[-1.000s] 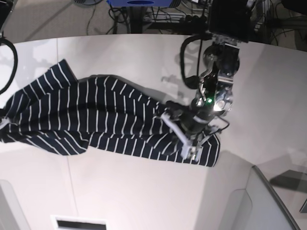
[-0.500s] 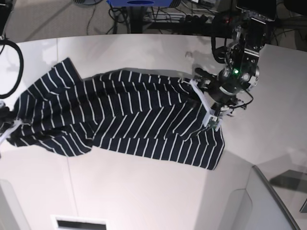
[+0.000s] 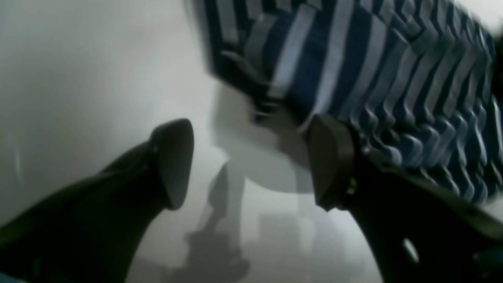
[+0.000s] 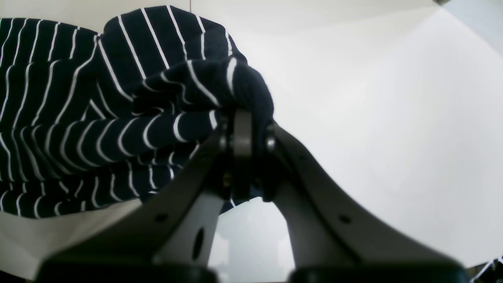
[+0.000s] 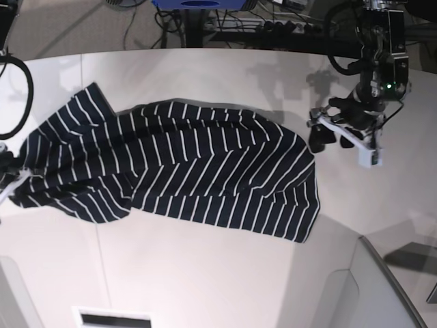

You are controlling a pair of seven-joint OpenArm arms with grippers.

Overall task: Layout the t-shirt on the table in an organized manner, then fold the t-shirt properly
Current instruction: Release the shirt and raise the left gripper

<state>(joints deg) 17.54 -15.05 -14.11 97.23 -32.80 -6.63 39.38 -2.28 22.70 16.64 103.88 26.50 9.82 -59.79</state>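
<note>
The t-shirt, dark navy with thin white stripes, lies spread across the white table, its long side running left to right. My left gripper hangs open just right of the shirt's right edge, apart from it. In the left wrist view its fingers stand wide with only table between them, and the t-shirt lies beyond. My right gripper is shut on a bunched fold of the t-shirt. In the base view that gripper barely shows at the shirt's left end.
A black cable loop hangs at the left edge. Cables and a blue stand lie beyond the table's far edge. A thin seam crosses the tabletop, and a grey panel rises at the lower right.
My left gripper has opened, let go of the shirt's right side and drawn back up and to the right. The shirt now lies wider and flatter toward the right.
</note>
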